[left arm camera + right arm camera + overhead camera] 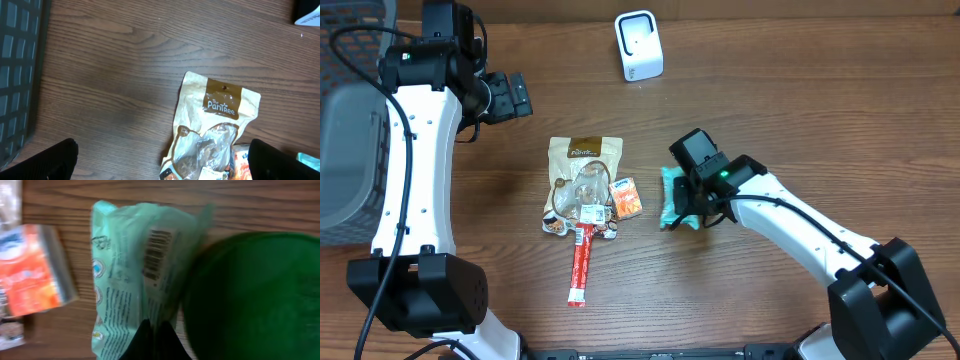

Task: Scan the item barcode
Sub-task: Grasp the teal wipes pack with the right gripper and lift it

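Right gripper [152, 336]: fingers clenched on lower edge of green packet [130, 265]; barcode [156, 251] seen facing the wrist camera. Packet is held just right of orange sachet [30, 270], not touching it. Left gripper [510, 97]: fingers [52, 160] spread wide, nothing grasped, held over table [115, 65] near tan pouch [215, 115]. White scanner [639, 45] noted at far side, well apart from packet
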